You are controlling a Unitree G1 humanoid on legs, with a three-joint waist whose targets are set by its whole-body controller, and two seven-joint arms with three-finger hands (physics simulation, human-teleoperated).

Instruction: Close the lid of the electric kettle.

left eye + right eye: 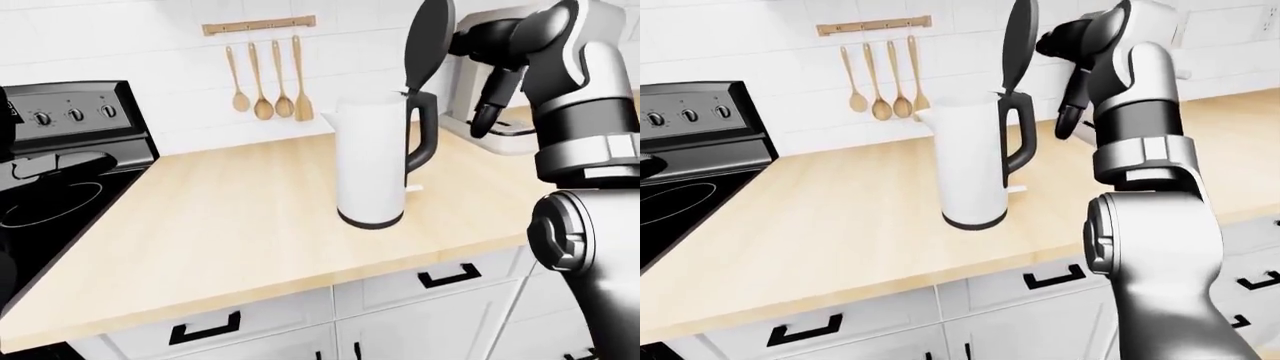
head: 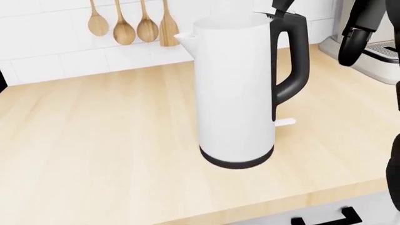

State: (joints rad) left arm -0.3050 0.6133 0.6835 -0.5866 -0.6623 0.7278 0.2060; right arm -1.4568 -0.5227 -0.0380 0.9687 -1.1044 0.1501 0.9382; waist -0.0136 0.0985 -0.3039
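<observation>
A white electric kettle [image 1: 370, 165] with a black handle [image 1: 425, 135] stands upright on the wooden counter [image 1: 220, 225], near the middle of the left-eye view. Its black lid [image 1: 430, 41] is open and stands almost upright above the handle. My right hand [image 1: 490, 101] is raised just right of the lid, at lid height, with its fingers [image 2: 350, 47] open and hanging down, holding nothing. Whether the hand touches the lid I cannot tell. My left hand shows at the left edge of the left-eye view.
A black stove [image 1: 60, 187] sits at the left end of the counter. Wooden spoons [image 1: 265, 79] hang on the tiled wall to the left of the kettle. A grey coffee machine [image 1: 505, 135] stands behind my right hand. White drawers [image 1: 210, 326] run below the counter edge.
</observation>
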